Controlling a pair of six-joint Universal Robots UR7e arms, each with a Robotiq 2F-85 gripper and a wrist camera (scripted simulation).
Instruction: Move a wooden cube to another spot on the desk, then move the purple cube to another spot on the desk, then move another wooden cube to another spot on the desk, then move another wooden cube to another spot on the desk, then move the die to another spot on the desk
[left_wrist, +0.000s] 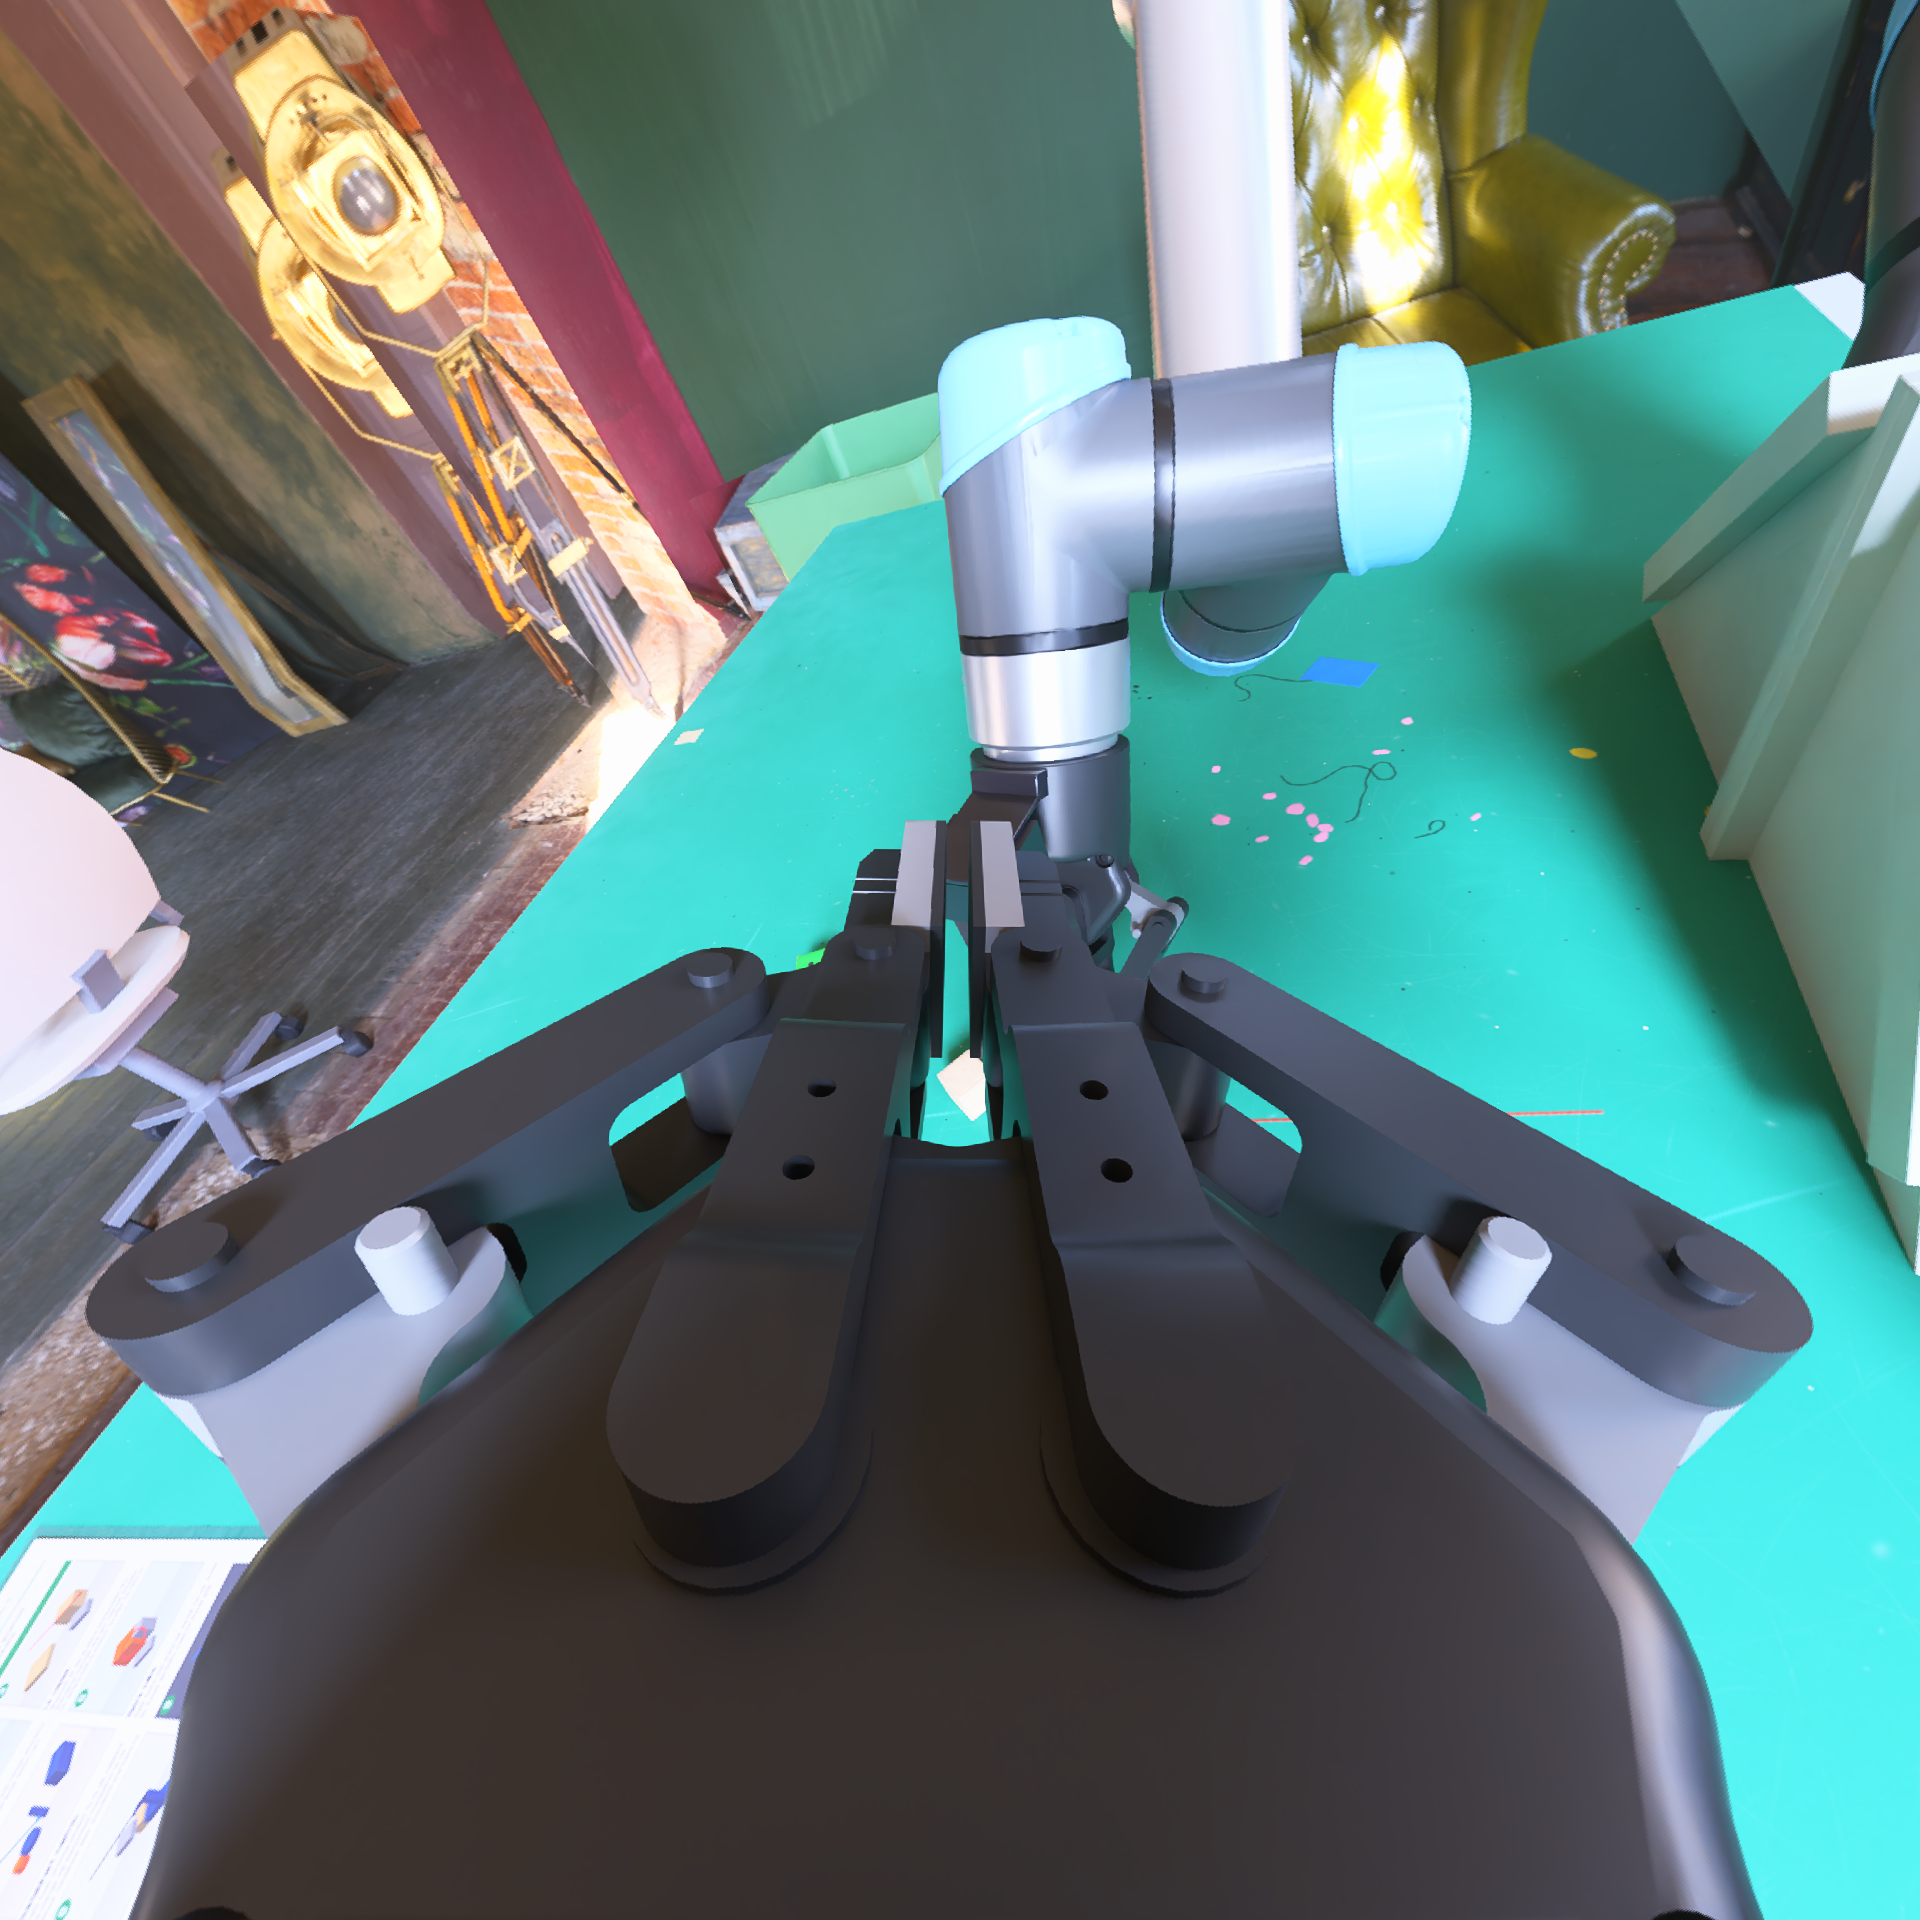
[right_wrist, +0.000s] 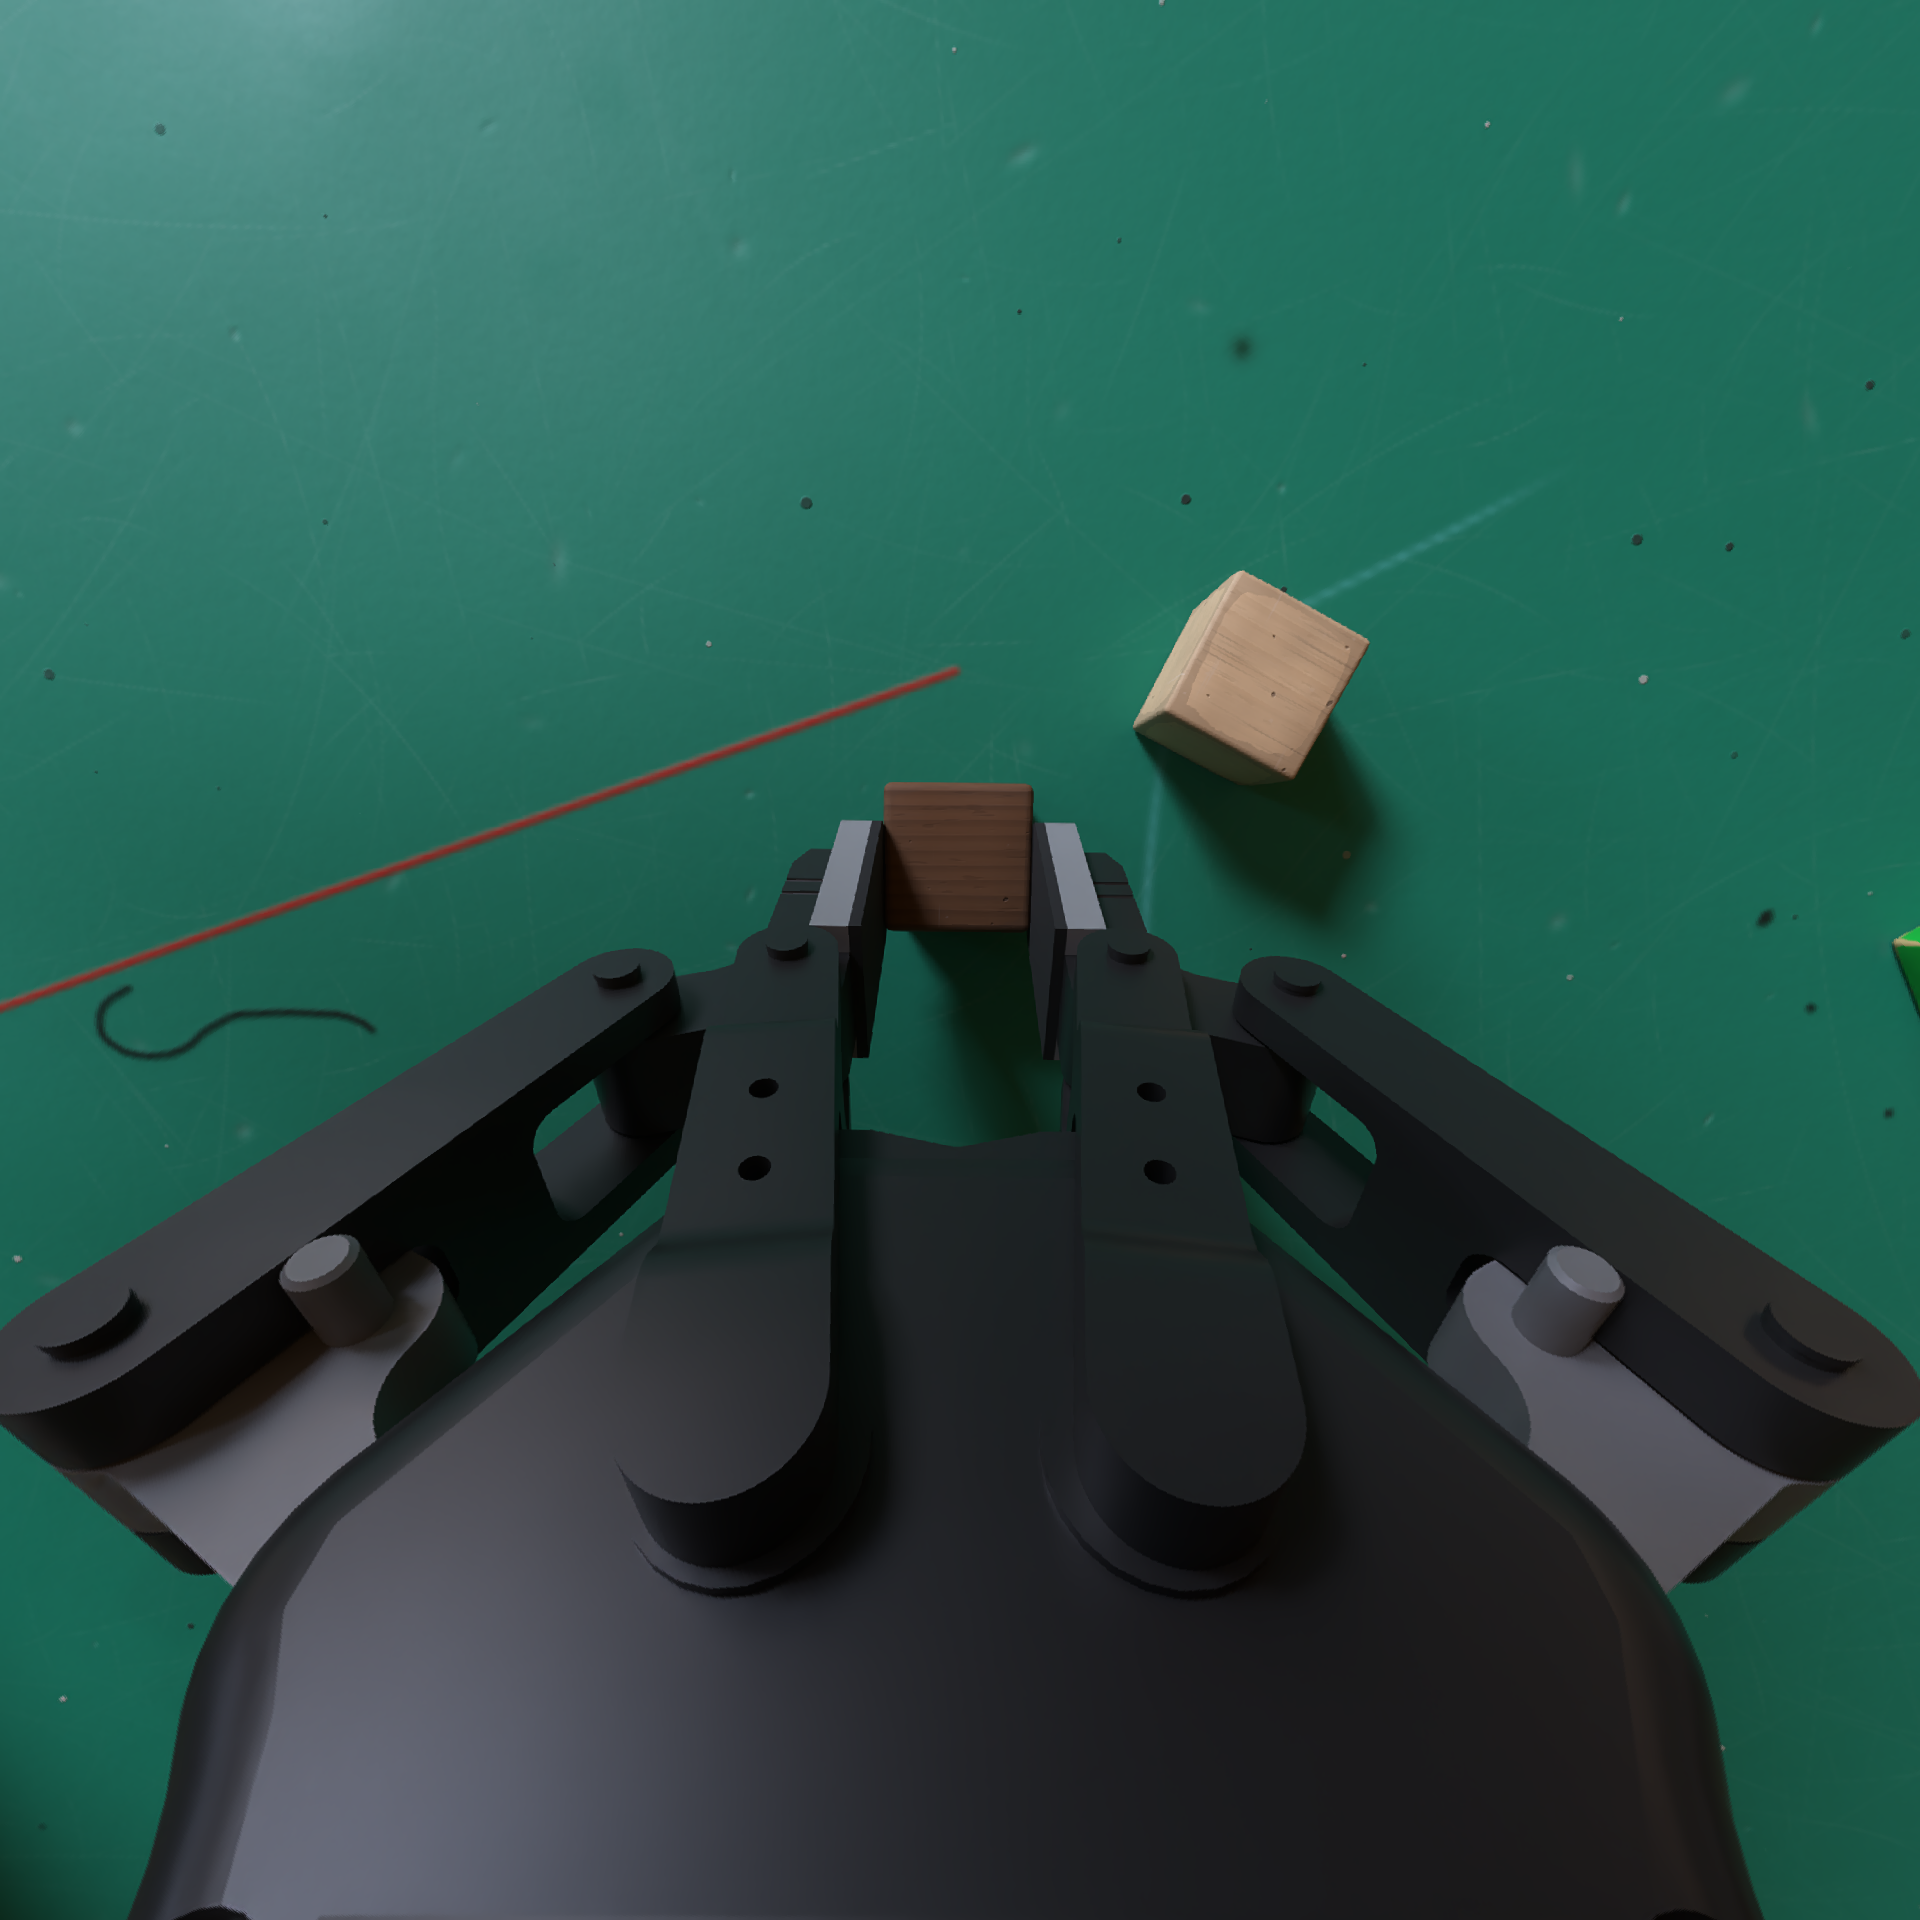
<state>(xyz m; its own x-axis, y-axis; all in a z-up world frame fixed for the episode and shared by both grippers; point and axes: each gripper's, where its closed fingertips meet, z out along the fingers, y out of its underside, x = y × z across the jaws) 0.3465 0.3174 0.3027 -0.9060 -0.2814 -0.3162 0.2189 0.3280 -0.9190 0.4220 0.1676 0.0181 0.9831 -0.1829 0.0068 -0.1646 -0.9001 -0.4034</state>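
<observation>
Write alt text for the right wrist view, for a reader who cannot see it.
The right gripper is shut on a dark brown wooden cube, seen from above against a green desk. A lighter wooden cube sits apart on the desk, ahead and to the right, while a thin red line and a black squiggle mark the surface at left.

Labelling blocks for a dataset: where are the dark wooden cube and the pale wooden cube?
dark wooden cube (right_wrist: 957, 856), right wrist view, its top face between the fingers.
pale wooden cube (right_wrist: 1270, 675), right wrist view, its top face.

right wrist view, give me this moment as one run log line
right gripper: shut on dark wooden cube | pale wooden cube: on desk, apart | left gripper: shut, empty
</observation>
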